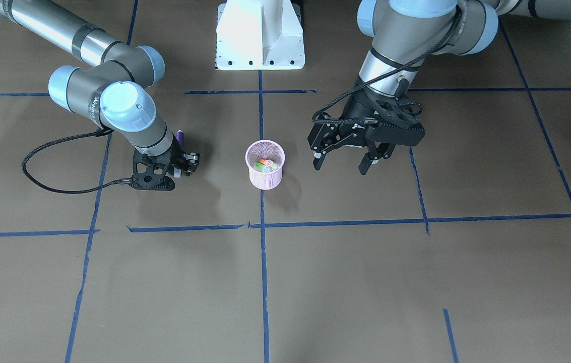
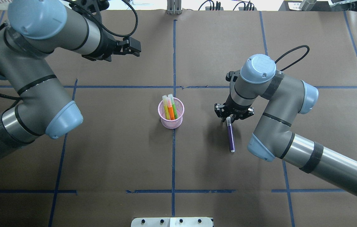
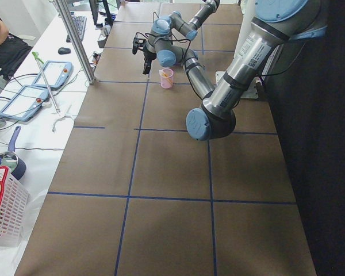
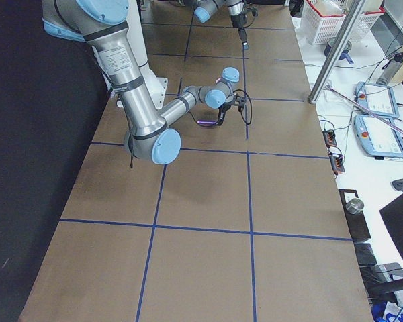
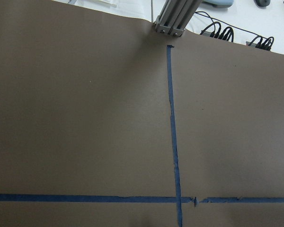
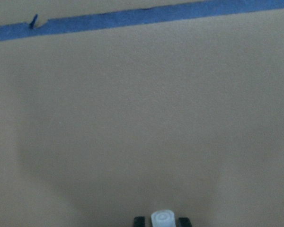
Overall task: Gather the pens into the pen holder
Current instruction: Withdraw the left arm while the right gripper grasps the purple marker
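**Ana:** Where is the pen holder?

**Ben:** The small round pink wire-mesh cup (image 2: pixel 169 123) stands upright near the middle of the brown paper-covered bench (image 2: pixel 118 151). It sits right on the blue tape line (image 2: pixel 173 157) that runs down the centre.

**Ana:** What is in it?

**Ben:** Three pens. The slim yellow pen, the slim orange pen (image 2: pixel 172 112) and the slim bright green pen (image 2: pixel 166 109) lean side by side inside. Their pale cap ends poke above the rim.

**Ana:** And the fourth?

**Ben:** The slim purple pen (image 2: pixel 230 138) is outside the cup, apart from it on the robot's right. It lies roughly level, with its length pointing back toward the robot.

**Ana:** Is anything holding it?

**Ben:** Not yet. The right claw (image 2: pixel 228 119) points down over its far end and is closing on it near the pale cap. In the right wrist view, the two black fingertips (image 6: pixel 139 221) sit close on either side of that cap, low over the paper.

**Ana:** Is the pen touching the bench?

**Ben:** I cannot tell. The side view shows it low and level, but no more than that.

**Ana:** And the other arm?

**Ben:** The left claw (image 1: pixel 341 166) hangs above the bench on the robot's left, clear of the cup. Its fingers are spread wide with nothing between them. Its wrist camera sees brown paper and tape, with a metal post and cables beyond the edge.
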Available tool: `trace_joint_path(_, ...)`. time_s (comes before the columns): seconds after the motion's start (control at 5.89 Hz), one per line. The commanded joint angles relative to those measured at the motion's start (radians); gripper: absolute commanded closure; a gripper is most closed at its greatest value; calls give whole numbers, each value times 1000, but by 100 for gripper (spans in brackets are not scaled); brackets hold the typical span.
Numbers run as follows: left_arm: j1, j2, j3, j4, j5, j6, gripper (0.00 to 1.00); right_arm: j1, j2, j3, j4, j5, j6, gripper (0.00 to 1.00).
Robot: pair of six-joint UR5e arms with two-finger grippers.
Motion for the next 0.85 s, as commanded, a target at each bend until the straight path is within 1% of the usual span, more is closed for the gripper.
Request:
trace_joint_path(0.0,-66,2,2,60,-82,32,0,2,0,1,0,1,0,97)
trace_joint_path(0.17,-139,2,2,127,-166,143,0,2,-2,1,0,1,0,100)
trace_joint_path(0.34,-231,5,2,202,-262,255,0,2,-3,1,0,-1,0,100)
trace_joint_path(0.51,-285,34,-1,226,-332,317,0,3,-8,0,-2,0,0,100)
trace_joint_path(0.68,-293,39,-4,226,-340,322,0,20,-6,4,-10,1,-2,100)
